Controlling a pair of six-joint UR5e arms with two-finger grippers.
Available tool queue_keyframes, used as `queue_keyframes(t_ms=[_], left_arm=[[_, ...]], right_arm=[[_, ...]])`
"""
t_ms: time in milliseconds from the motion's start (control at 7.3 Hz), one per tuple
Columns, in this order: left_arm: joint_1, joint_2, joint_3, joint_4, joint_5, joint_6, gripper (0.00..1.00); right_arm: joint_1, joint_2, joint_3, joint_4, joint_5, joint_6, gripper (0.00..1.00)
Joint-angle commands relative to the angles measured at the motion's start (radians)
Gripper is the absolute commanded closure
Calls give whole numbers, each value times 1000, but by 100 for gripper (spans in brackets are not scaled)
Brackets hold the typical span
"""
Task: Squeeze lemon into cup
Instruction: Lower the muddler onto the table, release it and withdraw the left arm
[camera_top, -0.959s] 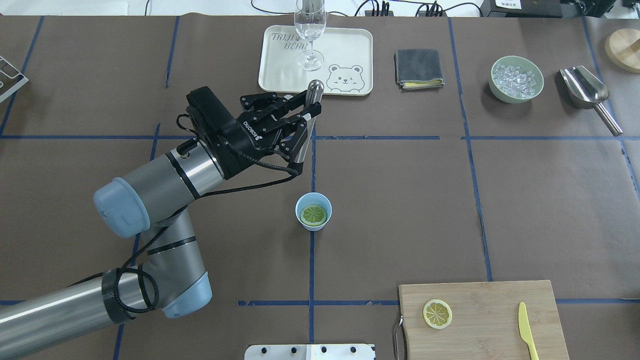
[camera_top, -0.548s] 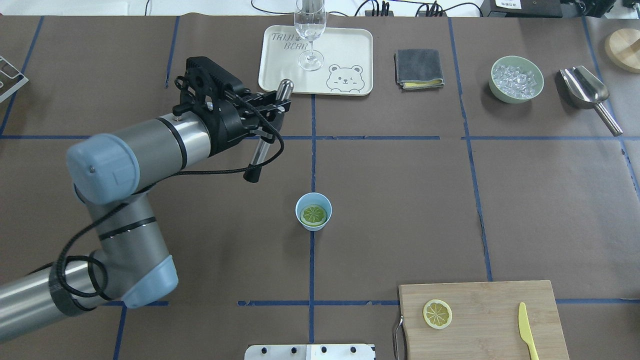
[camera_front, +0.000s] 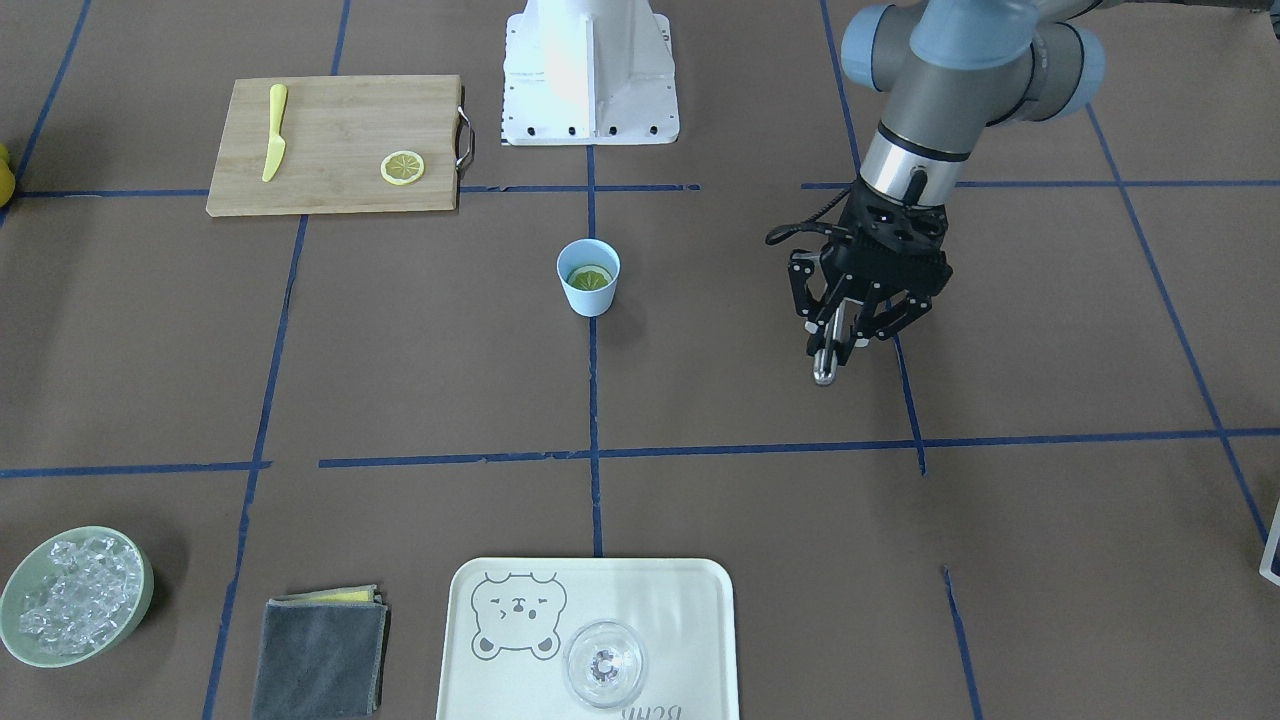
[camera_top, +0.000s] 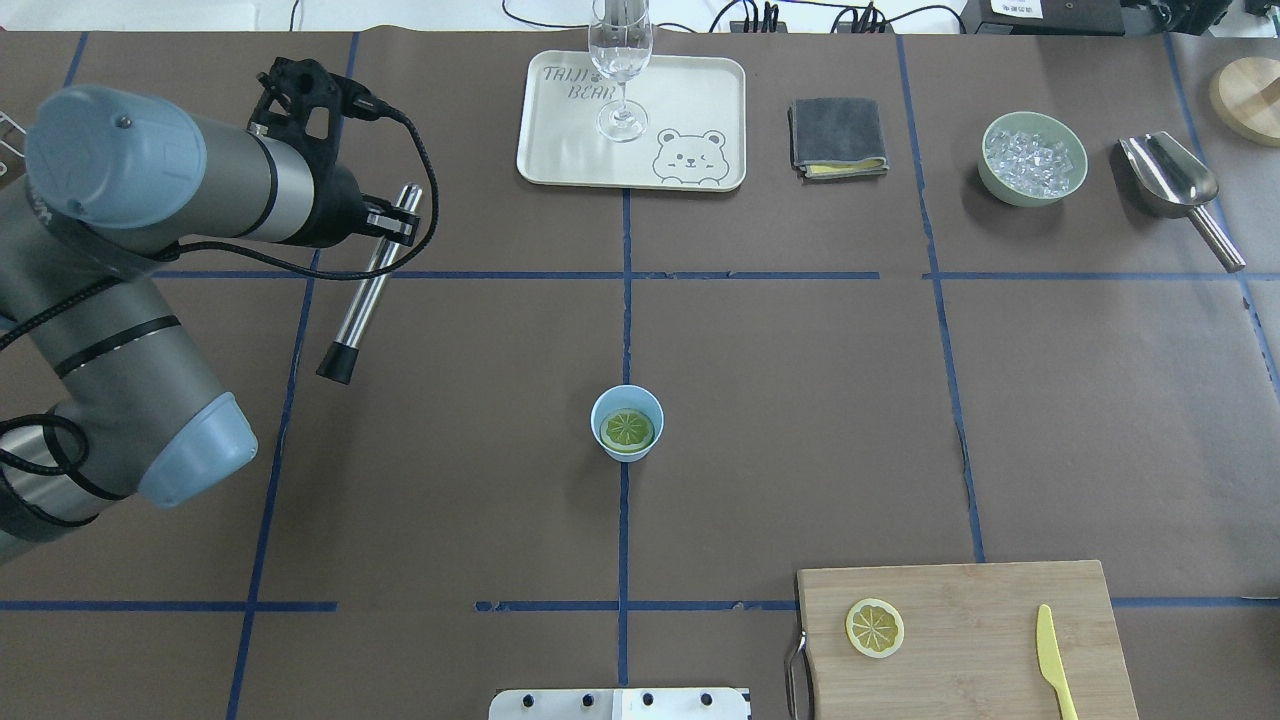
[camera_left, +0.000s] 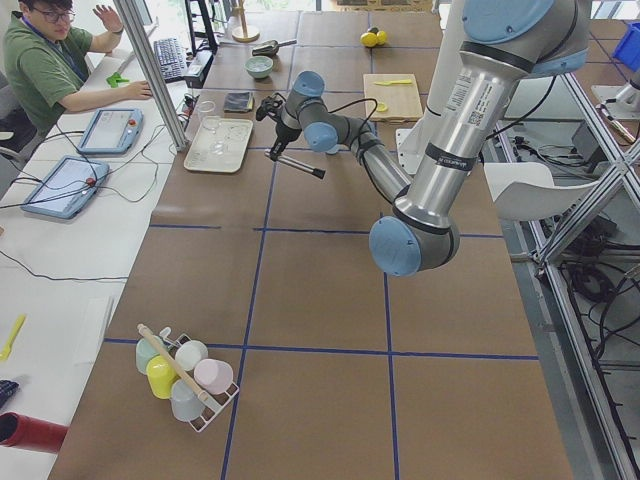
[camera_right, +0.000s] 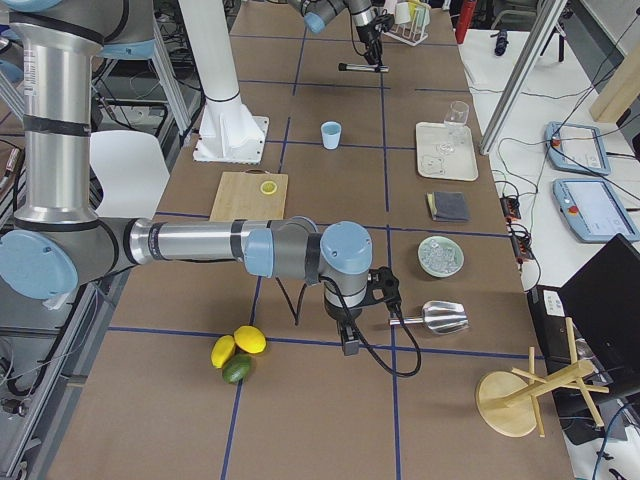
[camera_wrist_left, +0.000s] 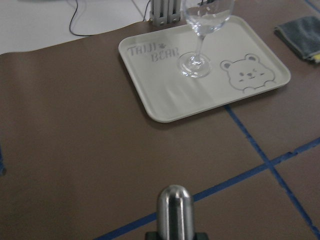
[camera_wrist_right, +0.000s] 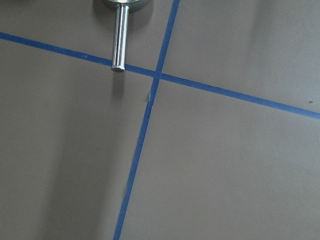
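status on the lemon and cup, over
Left end effector shut on muddler, out left of cup. Right end effector near scoop, open or shut unclear. Lemon slice lies in cup. Nothing over cup.

A steel rod (camera_top: 362, 295) with a black tip sits between the jaws of the left gripper (camera_top: 395, 222). Ahead of those jaws lies a bear tray (camera_top: 700, 95) bearing a wine glass (camera_top: 621, 50); a grey cloth (camera_top: 837, 135), ice bowl (camera_top: 1030, 200) and scoop (camera_top: 1170, 175) lie farther right.

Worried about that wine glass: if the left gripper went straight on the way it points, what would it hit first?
Probably the table short of the tray, not the glass; the left gripper, holding a rod, tilts downward, though depth is unclear.
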Motion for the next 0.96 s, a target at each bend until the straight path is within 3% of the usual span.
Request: queue_keyframes(t_ms=[0, 548, 822], left_arm=[[-14, 105, 4, 83, -11, -55, 100], [-14, 268, 30, 56, -16, -156, 100], [-14, 298, 151, -156, -5, -85, 100]], right_arm=[[0, -8, 0, 0, 0, 0, 0], [0, -12, -12, 62, 3, 0, 0], [1, -9, -51, 107, 6, 0, 0]])
